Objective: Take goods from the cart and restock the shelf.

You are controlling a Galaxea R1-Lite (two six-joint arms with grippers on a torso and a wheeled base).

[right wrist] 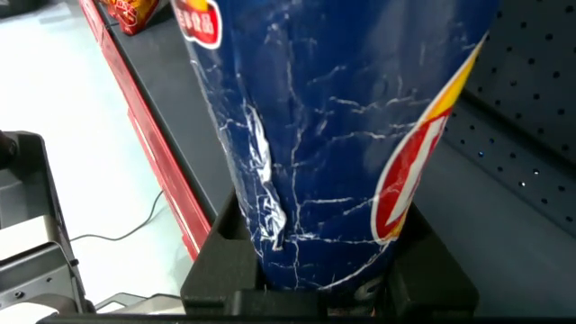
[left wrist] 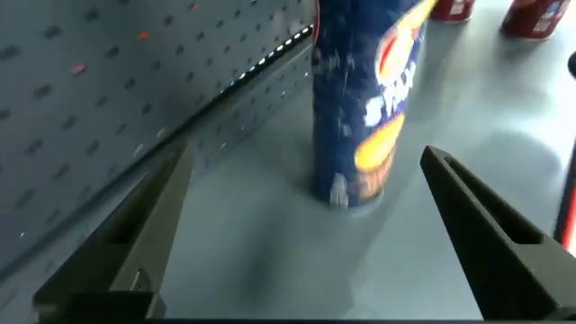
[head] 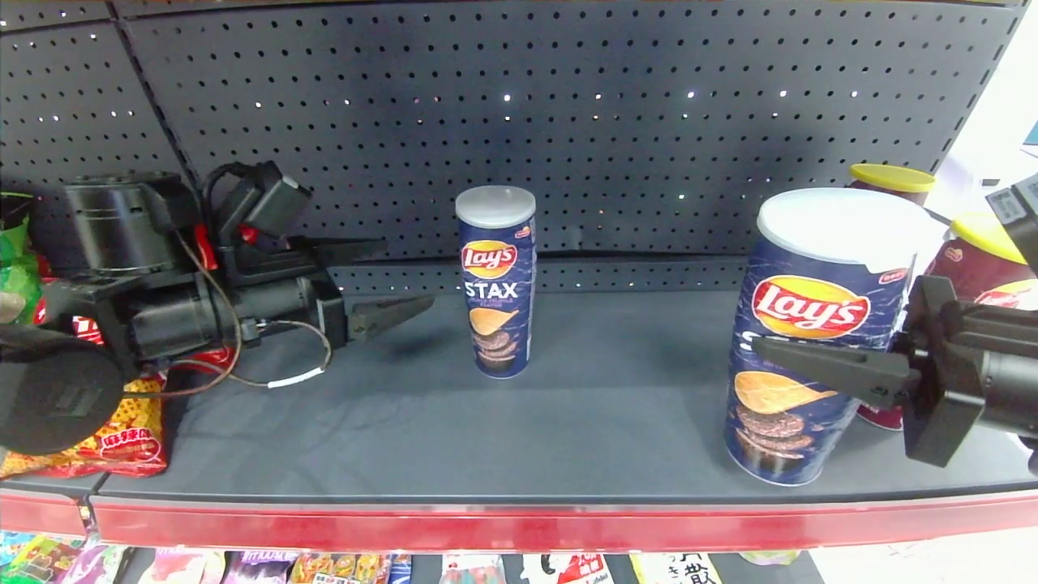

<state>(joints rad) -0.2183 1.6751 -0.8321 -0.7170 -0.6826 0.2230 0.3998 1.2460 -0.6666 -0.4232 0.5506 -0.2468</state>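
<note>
A blue chip can with a grey lid [head: 496, 284] stands upright at mid-shelf, near the pegboard back. My left gripper [head: 396, 280] hovers just left of it, open and empty. The left wrist view shows that can [left wrist: 360, 108] ahead of the gap between the wide-spread fingers [left wrist: 135, 243] of the left gripper [left wrist: 306, 157]. A second blue chip can [head: 811, 332] is close to the shelf's front edge on the right, with my right gripper [head: 799, 337] shut on its middle. This held can [right wrist: 342, 126] rises from between the jaws of the right gripper [right wrist: 324, 270].
Red cans with yellow lids [head: 981, 251] stand behind the held can at the right end. Snack bags [head: 122, 438] lie at the left end under my left arm. The grey shelf [head: 616, 405] has a red front lip [head: 486, 523], with more goods below.
</note>
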